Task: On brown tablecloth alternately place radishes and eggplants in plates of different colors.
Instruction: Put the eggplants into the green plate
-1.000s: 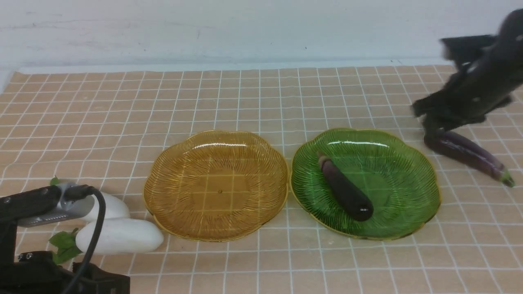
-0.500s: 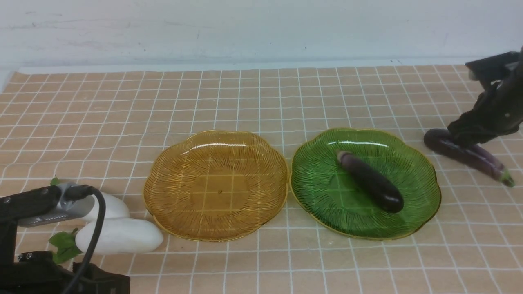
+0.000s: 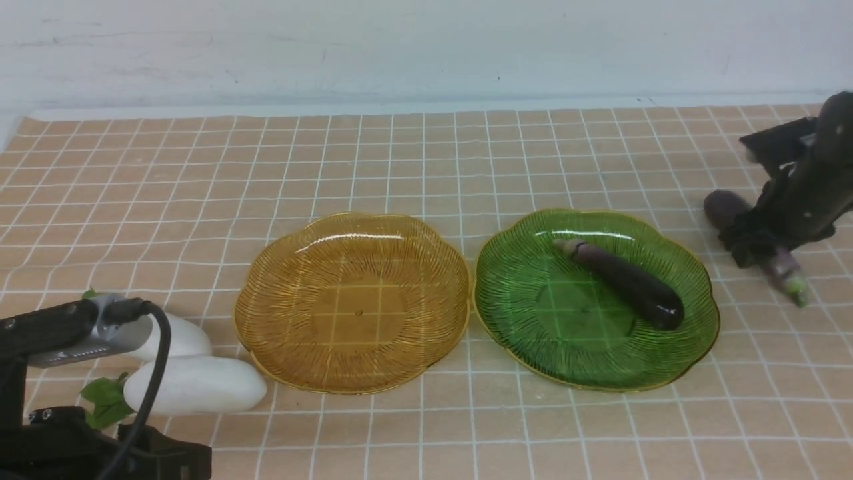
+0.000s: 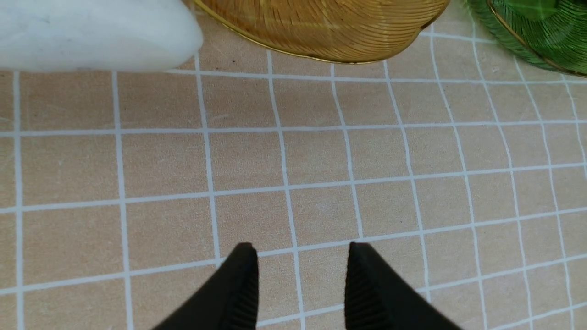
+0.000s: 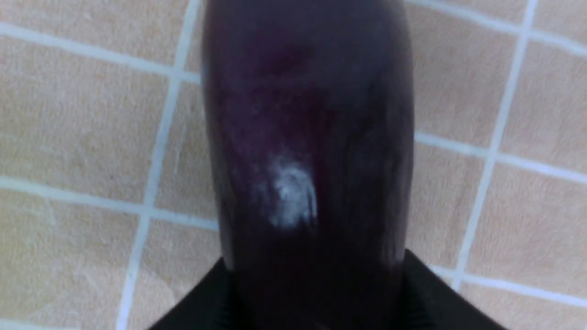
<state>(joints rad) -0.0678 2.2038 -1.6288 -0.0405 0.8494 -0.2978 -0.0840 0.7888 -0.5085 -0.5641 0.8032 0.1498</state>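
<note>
Where the brown tablecloth covers the work surface, the amber plate sits left of the green plate, which holds one eggplant. Two radishes lie side by side on the cloth left of the amber plate. The second eggplant lies on the cloth right of the green plate. The right gripper straddles it, but whether the jaws press it cannot be told. The left gripper jaws stand spread over cloth.
</note>
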